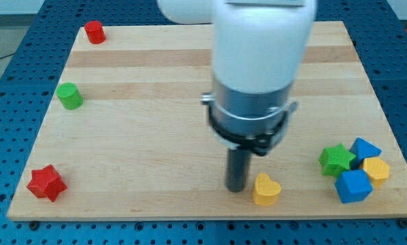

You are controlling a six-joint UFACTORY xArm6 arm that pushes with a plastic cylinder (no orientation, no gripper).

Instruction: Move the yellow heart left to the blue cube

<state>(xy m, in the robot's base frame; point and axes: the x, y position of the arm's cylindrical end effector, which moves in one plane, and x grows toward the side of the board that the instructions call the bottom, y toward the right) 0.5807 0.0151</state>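
Observation:
The yellow heart lies near the view's bottom edge, right of centre. The blue cube sits at the view's bottom right, well to the right of the heart. My tip rests on the board just left of the yellow heart, close to it or touching it. The arm's white and grey body hangs over the board's middle and hides the wood behind it.
Beside the blue cube cluster a green star, a blue triangular block and a yellow block. A red star lies bottom left, a green cylinder at the left, a red cylinder top left. The wooden board rests on a blue perforated table.

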